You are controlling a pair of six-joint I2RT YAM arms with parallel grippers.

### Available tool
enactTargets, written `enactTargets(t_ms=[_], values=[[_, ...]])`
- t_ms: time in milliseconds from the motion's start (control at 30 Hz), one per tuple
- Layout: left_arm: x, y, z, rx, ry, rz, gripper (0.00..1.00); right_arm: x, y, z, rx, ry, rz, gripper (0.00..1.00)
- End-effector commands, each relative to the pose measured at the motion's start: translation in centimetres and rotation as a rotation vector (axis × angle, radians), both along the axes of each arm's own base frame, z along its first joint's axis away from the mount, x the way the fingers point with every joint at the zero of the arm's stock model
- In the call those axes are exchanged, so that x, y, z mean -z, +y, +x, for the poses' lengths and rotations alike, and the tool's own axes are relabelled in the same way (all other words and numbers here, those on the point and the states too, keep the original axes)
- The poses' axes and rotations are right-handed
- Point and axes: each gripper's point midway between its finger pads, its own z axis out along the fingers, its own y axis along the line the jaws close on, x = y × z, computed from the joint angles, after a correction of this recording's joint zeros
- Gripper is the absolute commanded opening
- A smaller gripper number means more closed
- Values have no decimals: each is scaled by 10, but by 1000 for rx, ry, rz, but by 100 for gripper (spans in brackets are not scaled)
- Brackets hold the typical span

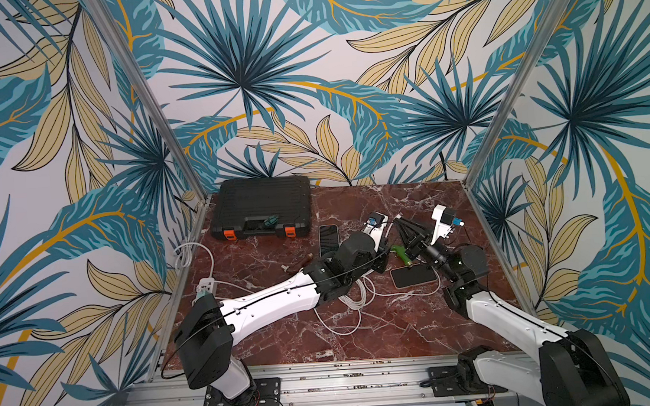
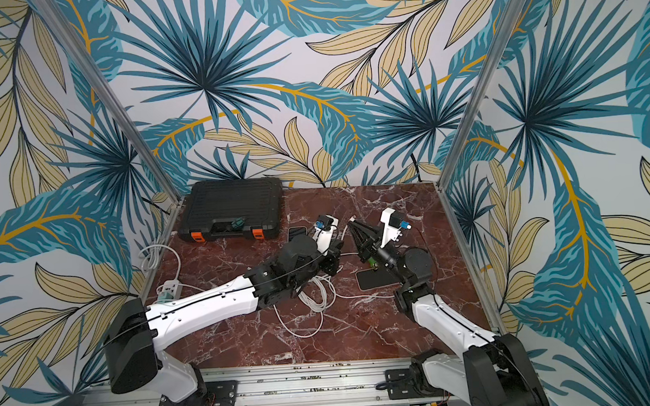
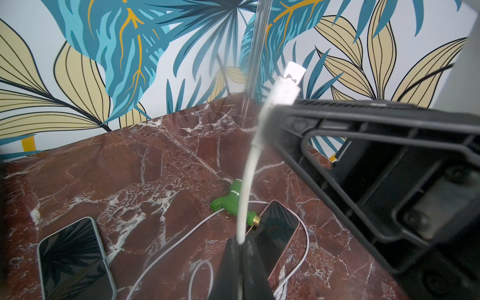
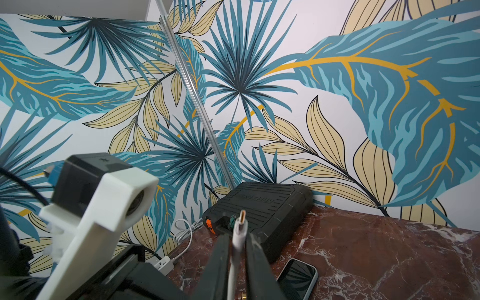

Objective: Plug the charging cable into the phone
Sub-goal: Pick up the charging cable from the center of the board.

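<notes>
Left pincer (image 3: 240,242), cut off by the frame, grips blurred cable (image 3: 253,155).

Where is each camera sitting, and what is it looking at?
Both top views: high above the front, looking down on the marble table; left arm and right arm show.
Left wrist: on the left arm, facing the far corner; the left hand pinches the cable.
Right wrist: on the right arm, facing the black case; right hand flanks the plug.
Shared: both wrist views see that plug.
</notes>
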Motion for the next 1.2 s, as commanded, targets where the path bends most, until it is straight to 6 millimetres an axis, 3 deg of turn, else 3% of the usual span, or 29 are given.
enactTargets(t_ms=[0, 567, 767, 933, 967, 1000, 1067, 1100, 1167], values=[[0, -5, -1, 11, 1, -18, 0, -9, 1, -2, -14, -31, 16, 17], [-1, -8, -3, 27, 16, -35, 0, -6, 3, 2, -20, -16, 28, 12], [1, -13, -5, 47, 32, -38, 0, -7, 4, 3, -20, -25, 21, 1], [3, -16, -7, 61, 46, -40, 0, -7, 6, 3, -29, -43, 8, 0], [3, -16, -8, 65, 48, -37, 5, -7, 7, 3, -32, -47, 4, 0], [3, -15, -8, 64, 48, -36, 19, -7, 8, 3, -35, -52, -2, 0], [3, -11, -8, 50, 50, -35, 58, -8, 8, 2, -33, -61, -14, 0], [3, -8, -7, 38, 51, -35, 73, -8, 7, 2, -25, -67, -21, 0], [1, 0, -7, 10, 51, -40, 88, -5, 5, 3, -3, -57, -41, 0]])
